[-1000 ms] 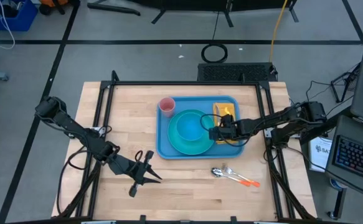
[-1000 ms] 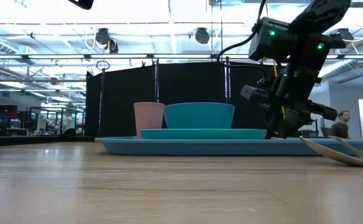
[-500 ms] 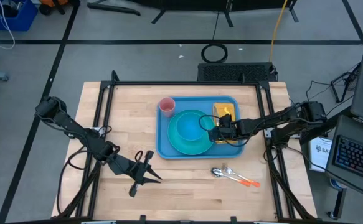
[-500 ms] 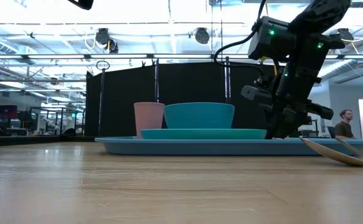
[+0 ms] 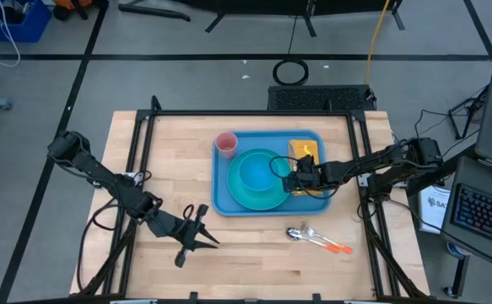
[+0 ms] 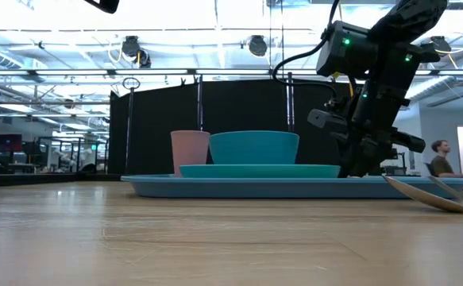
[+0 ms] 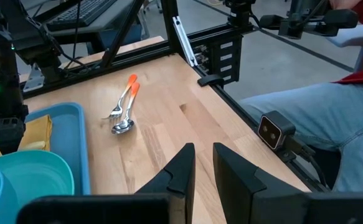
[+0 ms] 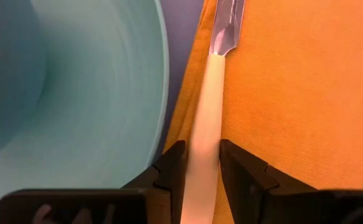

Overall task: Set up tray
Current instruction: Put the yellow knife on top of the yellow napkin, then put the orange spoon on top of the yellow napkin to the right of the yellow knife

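Bright, even overhead light, ceiling lamps (image 6: 136,49) glaring in the low view, table (image 6: 215,238) foreground blurred there, soft shadows under the arms from above, right wrist close-up soft, plate (image 8: 94,87) smeared

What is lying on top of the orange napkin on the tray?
A cream-handled utensil lies on the orange napkin, between the right gripper fingers. Its metal end runs out of the right wrist view; the gripper hides it from above.
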You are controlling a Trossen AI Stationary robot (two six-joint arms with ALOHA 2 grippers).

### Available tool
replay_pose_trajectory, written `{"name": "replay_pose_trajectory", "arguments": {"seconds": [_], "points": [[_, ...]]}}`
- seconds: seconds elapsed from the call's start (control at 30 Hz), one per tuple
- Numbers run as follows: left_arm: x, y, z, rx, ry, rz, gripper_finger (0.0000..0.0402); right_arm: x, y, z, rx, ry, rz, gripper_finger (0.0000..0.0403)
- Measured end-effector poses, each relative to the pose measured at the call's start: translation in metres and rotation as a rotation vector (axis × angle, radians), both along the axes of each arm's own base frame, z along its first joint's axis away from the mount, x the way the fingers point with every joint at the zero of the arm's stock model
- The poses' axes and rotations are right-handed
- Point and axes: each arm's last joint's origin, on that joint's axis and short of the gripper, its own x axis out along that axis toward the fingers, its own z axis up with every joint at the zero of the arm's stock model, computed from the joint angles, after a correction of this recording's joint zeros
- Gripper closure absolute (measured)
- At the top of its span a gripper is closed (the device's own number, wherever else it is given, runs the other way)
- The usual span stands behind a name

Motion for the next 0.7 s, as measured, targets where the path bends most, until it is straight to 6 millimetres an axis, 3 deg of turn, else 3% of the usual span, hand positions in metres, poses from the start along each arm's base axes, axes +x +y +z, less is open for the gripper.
{"name": "replay_pose_trajectory", "arguments": {"seconds": [0.23, 0.53, 0.7], "points": [[0.0, 0.0, 0.0, 0.0, 0.0, 0.0, 0.0339, 0.0002, 0.0, 0.0001, 0.002, -0.004, -0.002, 0.0308], [-0.0001, -0.0001, 0.0, -0.001, 0.001, 0.0, 0.0339, 0.0006, 0.0013, -0.0002, 0.048, -0.008, 0.005, 0.0243], [0.0, 0.0, 0.0, -0.002, 0.001, 0.001, 0.0339, 0.0006, 0.0007, 0.0, 0.027, -0.008, 0.002, 0.0228]]}}
